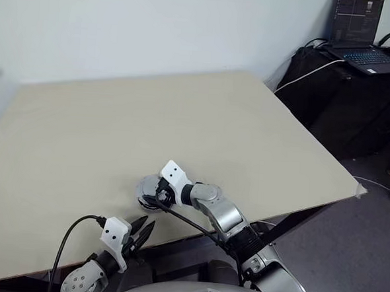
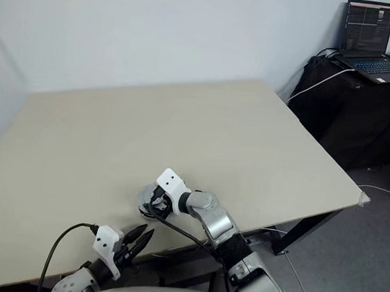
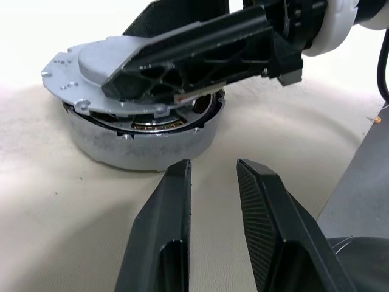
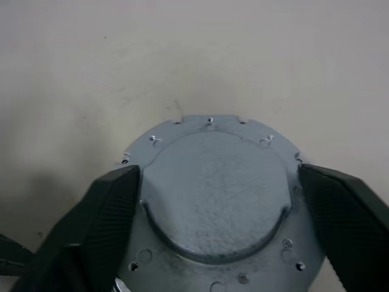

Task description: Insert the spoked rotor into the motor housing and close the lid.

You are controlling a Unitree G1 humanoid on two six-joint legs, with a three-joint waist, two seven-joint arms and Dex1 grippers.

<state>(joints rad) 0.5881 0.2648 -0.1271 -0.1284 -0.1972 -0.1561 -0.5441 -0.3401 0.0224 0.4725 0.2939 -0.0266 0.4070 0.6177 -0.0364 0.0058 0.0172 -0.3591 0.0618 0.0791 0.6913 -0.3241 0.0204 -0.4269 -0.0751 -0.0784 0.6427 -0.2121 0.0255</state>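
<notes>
**Lid resting on the housing at the table's near edge**

One broad beige table [image 1: 182, 132] fills most of the room in front of the robot. Off to its right stands one dark side stand [image 1: 357, 96] carrying one open laptop [image 1: 361, 34], with a white cable [image 1: 312, 74] running down from it.

Near the table's front edge sits one motor housing [image 3: 143, 143], a round grey cup with copper windings just visible under its rim. One lid [image 4: 219, 194], a light-grey notched disc with its raised round boss facing up, lies tilted on top of the housing, not seated flat. The spoked rotor I cannot make out beneath it.

Two grippers are in view. The right gripper [image 4: 219, 213] reaches in over the housing with its fingers [image 4: 91, 225] spread wide, one on each side of the lid's edge, closing to grip it. The left gripper [image 1: 139, 232] hangs just beside the table edge, near the housing, its fingers nearly together and holding nothing.
</notes>
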